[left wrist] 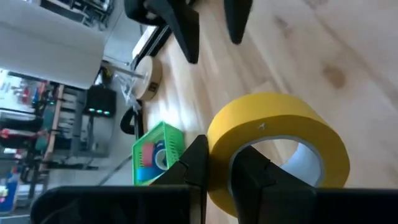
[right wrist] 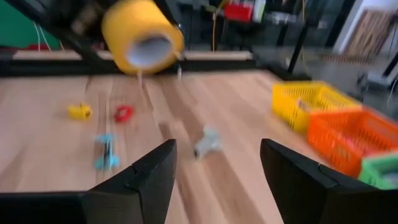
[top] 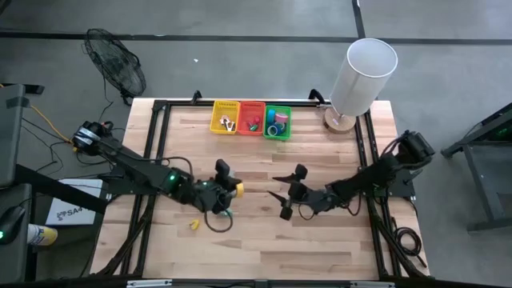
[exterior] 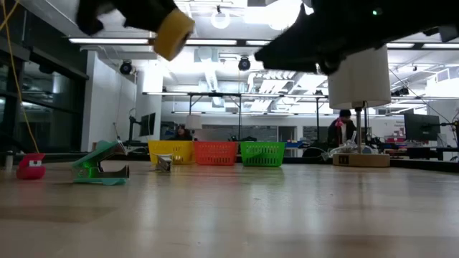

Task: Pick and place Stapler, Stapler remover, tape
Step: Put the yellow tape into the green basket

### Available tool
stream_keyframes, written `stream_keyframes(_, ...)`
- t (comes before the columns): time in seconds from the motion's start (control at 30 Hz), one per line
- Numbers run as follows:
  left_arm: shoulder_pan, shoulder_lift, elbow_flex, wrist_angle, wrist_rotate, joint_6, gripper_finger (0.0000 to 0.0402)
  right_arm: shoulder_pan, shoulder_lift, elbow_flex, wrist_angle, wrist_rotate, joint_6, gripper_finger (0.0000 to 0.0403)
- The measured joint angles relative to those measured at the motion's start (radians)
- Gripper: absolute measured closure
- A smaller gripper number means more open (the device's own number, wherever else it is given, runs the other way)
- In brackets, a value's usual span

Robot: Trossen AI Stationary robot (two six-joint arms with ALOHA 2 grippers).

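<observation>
My left gripper (left wrist: 217,171) pinches the yellow tape roll's (left wrist: 277,134) wall, lifted; light, stiff, slick. Green basket (top: 278,122) at one o'clock. Right gripper (right wrist: 214,165) spread, empty.

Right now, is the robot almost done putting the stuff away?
Some is done: tape rolls already lie in the green basket, and small things sit in the yellow basket and the red basket. In hand: the left gripper is shut on the yellow tape, lifted off the table. Left: a green tool and other small pieces on the wood. The right gripper waits open.
</observation>
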Motion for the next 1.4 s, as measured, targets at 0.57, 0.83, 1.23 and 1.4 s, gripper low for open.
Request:
stream_keyframes(0.57, 0.346, 0.0, -0.243, 0.562, 0.477, 0.088, 0.0367, -0.13, 0.082, 0.0, 0.203, -0.233, -0.095, 0.0178)
stream_keyframes(0.83, 0.351, 0.0, -0.278, 0.626, 0.482, 0.123, 0.0367, -0.168, 0.178, 0.01, 0.357, -0.287, -0.096, 0.0178)
stream_keyframes(1.23, 0.418, 0.0, -0.281, 0.666, 0.613, 0.144, 0.0367, -0.217, 0.328, 0.186, 0.392, -0.369, -0.207, 0.0178)
stream_keyframes(1.4, 0.423, -0.001, -0.281, 0.658, 0.612, 0.151, 0.0367, -0.216, 0.328, 0.202, 0.388, -0.363, -0.232, 0.0179)
